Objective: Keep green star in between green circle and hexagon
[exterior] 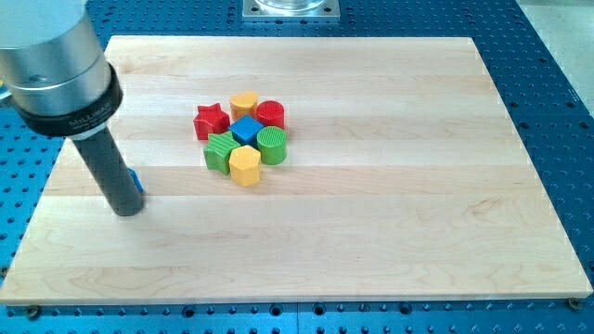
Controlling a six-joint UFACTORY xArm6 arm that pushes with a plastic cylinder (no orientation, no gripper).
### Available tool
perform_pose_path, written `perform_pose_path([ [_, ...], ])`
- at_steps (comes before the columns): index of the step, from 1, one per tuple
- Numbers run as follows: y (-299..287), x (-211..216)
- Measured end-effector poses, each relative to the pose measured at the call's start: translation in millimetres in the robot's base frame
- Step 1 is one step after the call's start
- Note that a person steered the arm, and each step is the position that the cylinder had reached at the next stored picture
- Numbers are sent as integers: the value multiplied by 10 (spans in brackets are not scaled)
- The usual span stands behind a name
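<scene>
The green star [221, 150] lies in a tight cluster at the board's middle. The yellow hexagon [245, 166] touches it at its lower right. The green circle [273, 146] is to the right of the star and upper right of the hexagon. A blue cube [247, 129] sits just above the gap between star and circle. My tip [127, 210] rests on the board far to the view's left of the cluster, touching none of these blocks.
A red star [211, 120], a yellow heart-like block [244, 103] and a red circle [271, 114] form the cluster's top row. A small blue block [137, 183] peeks out from behind the rod, its shape hidden. The wooden board [390, 204] has blue perforated table around it.
</scene>
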State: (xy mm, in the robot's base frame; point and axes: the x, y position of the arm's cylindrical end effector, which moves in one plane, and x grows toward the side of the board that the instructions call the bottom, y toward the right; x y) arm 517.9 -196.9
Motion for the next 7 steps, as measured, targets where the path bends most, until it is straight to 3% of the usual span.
perform_pose_path([
  [1,0,111],
  [3,-23,-786],
  [7,519,-940],
])
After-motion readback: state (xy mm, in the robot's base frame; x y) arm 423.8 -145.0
